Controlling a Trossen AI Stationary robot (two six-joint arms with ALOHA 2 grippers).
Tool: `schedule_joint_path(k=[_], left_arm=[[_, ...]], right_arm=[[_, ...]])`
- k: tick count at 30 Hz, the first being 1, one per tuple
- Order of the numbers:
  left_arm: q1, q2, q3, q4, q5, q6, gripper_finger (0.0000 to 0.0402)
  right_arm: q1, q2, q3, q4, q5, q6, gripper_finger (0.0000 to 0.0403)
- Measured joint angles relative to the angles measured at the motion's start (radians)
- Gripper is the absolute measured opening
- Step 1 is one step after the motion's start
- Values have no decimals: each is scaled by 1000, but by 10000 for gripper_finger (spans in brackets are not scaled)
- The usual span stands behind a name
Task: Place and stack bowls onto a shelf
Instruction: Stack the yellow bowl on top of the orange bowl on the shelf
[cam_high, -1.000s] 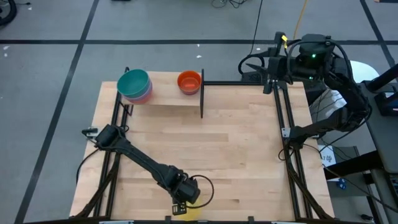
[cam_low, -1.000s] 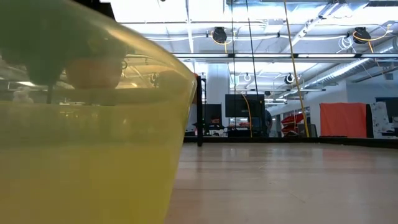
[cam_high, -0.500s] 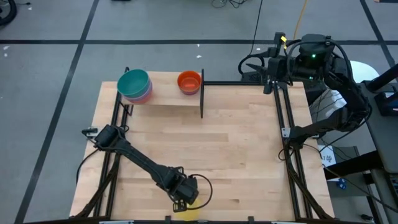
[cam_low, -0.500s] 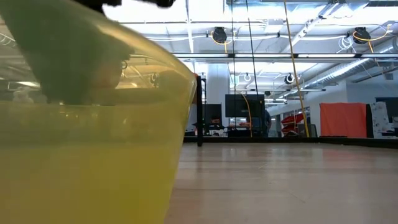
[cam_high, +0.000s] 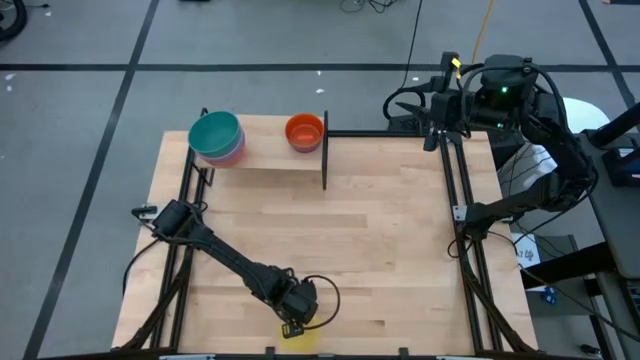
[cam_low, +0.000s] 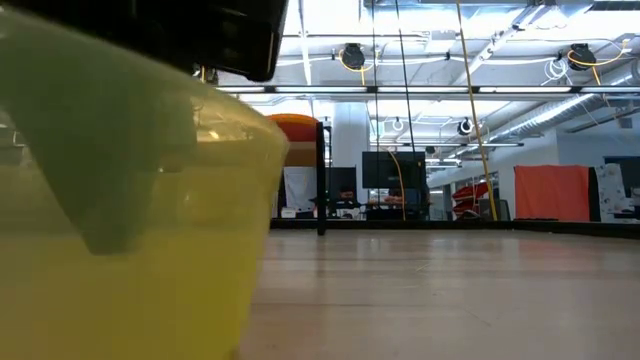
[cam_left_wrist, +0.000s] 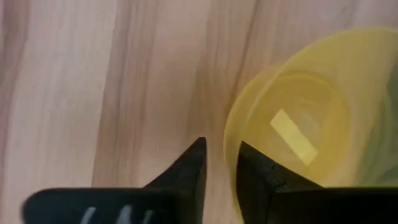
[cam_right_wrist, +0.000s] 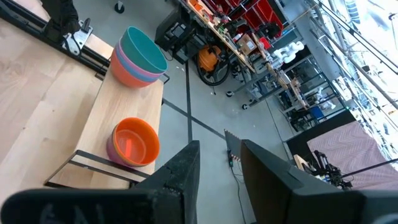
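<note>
A yellow bowl (cam_left_wrist: 305, 124) sits on its base at the table's near edge (cam_high: 303, 337) and fills the left of the low view (cam_low: 130, 250). My left gripper (cam_left_wrist: 222, 163) points steeply down over the bowl's far rim, open, with one finger inside the bowl and one outside. On the shelf (cam_high: 265, 152) at the far left rest a stack topped by a teal bowl (cam_high: 216, 135) and an orange bowl (cam_high: 304, 131). My right gripper (cam_right_wrist: 217, 158) hangs open and empty, high over the far right corner. My left gripper comes from above, slanting, astride the yellow bowl's far wall near the rim (cam_left_wrist: 231, 140). The inner finger (cam_left_wrist: 255, 177) lies against the wall's inside. Bare wood shows between the outer finger (cam_left_wrist: 194, 168) and the wall. The bowl stays on the table.
The shelf's thin black upright (cam_high: 325, 150) stands at its right end. Black rails (cam_high: 462, 200) run along the table's sides. Bare wood (cam_high: 380, 230) lies across the middle and right of the table.
My left gripper has come down toward the yellow bowl, one finger sinking into it. In the low view the bowl's rim has shifted a little toward the table's left, uncovering the orange bowl behind it.
</note>
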Motion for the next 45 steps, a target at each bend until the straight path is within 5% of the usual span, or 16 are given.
schedule_joint_path(k=[4, 13, 29, 37, 45], left_arm=[[15, 0, -1, 2, 46, 36, 15], [69, -70, -1, -24, 40, 41, 6], [289, -558, -1, -218, -230, 43, 4], [467, -730, 0, -215, -348, 144, 3], [760, -779, 50, -211, -321, 295, 3]], right_arm=[[0, 0, 0, 0, 0, 0, 111], [0, 0, 0, 0, 0, 0, 111], [0, 0, 0, 1, 1, -23, 111], [0, 0, 0, 1, 3, -23, 111], [0, 0, 0, 2, 4, 0, 111]])
